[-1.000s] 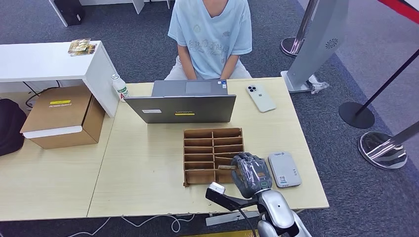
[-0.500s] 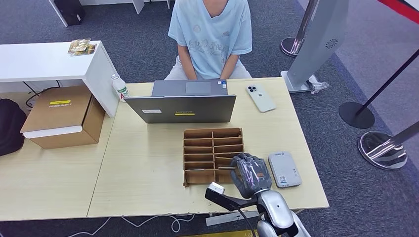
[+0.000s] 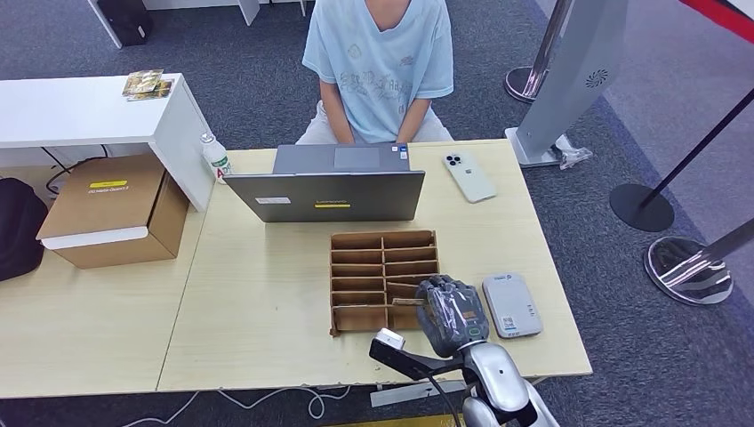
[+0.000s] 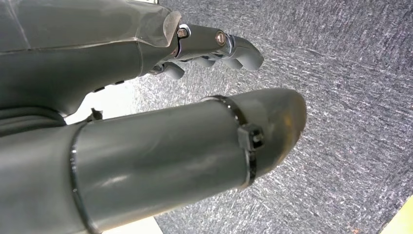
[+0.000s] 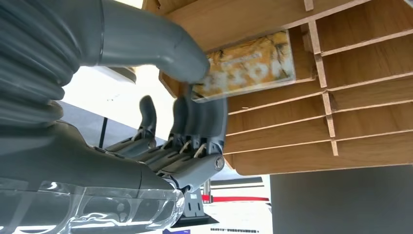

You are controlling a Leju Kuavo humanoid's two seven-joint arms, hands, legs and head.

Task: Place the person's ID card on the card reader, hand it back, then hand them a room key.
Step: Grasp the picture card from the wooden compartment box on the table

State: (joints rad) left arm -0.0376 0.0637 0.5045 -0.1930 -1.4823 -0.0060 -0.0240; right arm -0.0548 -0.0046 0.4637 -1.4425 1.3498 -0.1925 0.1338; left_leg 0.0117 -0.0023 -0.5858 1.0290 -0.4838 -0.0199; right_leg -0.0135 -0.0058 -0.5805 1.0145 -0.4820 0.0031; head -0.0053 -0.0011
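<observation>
Right hand: the right hand (image 3: 452, 313) lay over the near right corner of the wooden organizer (image 3: 384, 278), its thumb (image 5: 160, 46) and fingers (image 5: 204, 119) pinching one end of the room key (image 5: 251, 64).
Room key: a card with a yellow-brown print, its far end resting in an organizer slot, the near end between the thumb and fingers.
Left hand: the left hand (image 4: 160, 146) hung over grey carpet (image 4: 350, 97), holding nothing, its fingers bent inward; how far closed it was could not be told.
Card reader: the grey card reader (image 3: 511, 305) lay on the table (image 3: 258, 302) just beside the right hand, on its outer side.
Person: a person (image 3: 378, 67) in a light blue shirt sat across the table, beyond the laptop (image 3: 327, 185), well apart from the right hand.
Phone: a white phone (image 3: 469, 176) lay beyond the right hand, beside the laptop.
</observation>
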